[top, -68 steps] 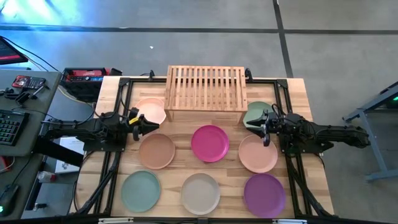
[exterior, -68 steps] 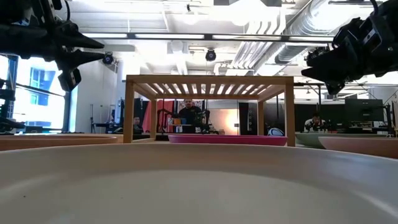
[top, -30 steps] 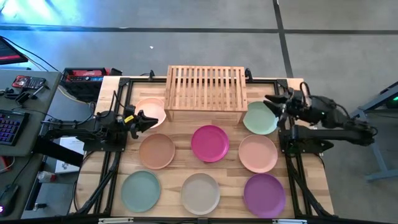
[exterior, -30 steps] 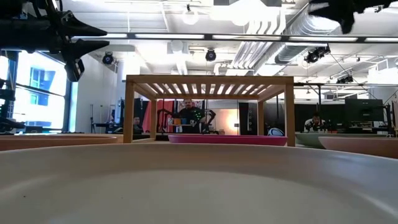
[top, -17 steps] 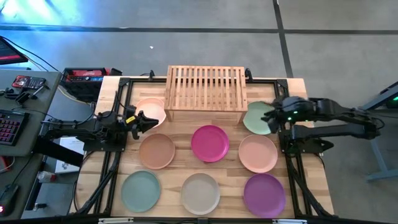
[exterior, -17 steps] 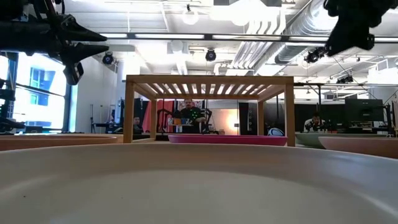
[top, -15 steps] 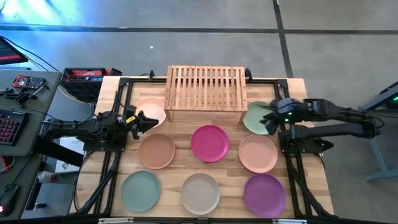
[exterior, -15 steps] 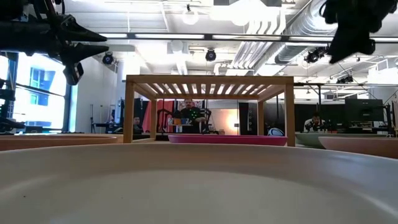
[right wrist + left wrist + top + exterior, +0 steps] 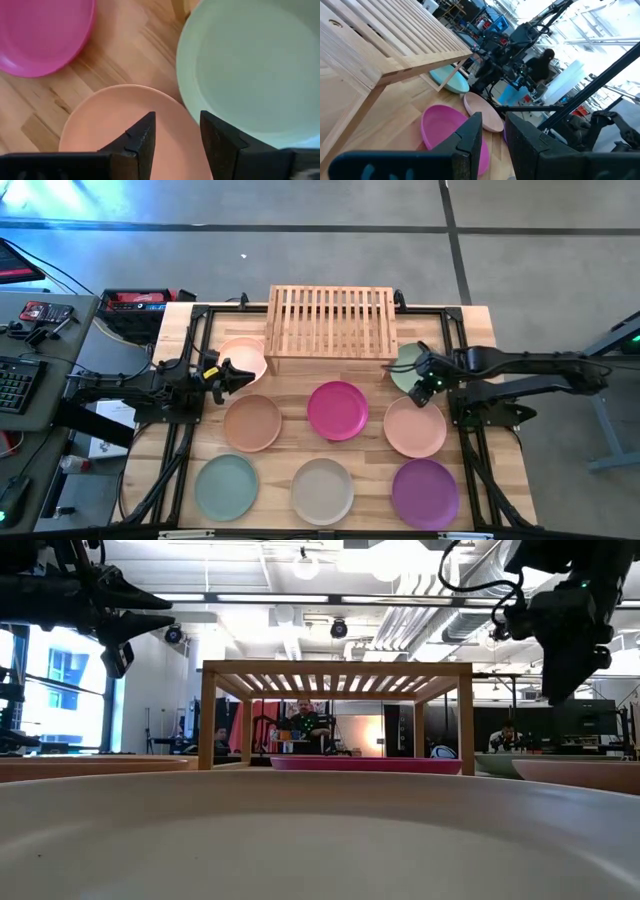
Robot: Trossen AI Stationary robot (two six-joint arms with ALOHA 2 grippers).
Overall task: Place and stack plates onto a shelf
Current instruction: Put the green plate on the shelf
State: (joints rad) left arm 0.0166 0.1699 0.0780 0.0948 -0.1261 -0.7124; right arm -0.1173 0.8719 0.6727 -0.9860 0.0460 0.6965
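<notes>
Shelf (image 9: pixel 331 320): upper centre of your high view, long axis left-right, bare. Plates: mint plate (image 9: pixel 406 367) right of it, peach plate (image 9: pixel 415 427) below. Right gripper (image 9: pixel 424 383) above their near rims, fingers apart, empty. Left gripper (image 9: pixel 226 374) by pink plate (image 9: pixel 244 356), parted.

A robotics lab or workshop: a wooden table (image 9: pixel 180 470) on a grey concrete floor (image 9: pixel 300 240), exposed ceiling ducts (image 9: pixel 440 600), a desk with a keyboard (image 9: pixel 14 385) and cables alongside, and people seated at workstations (image 9: pixel 300 725) in the background
</notes>
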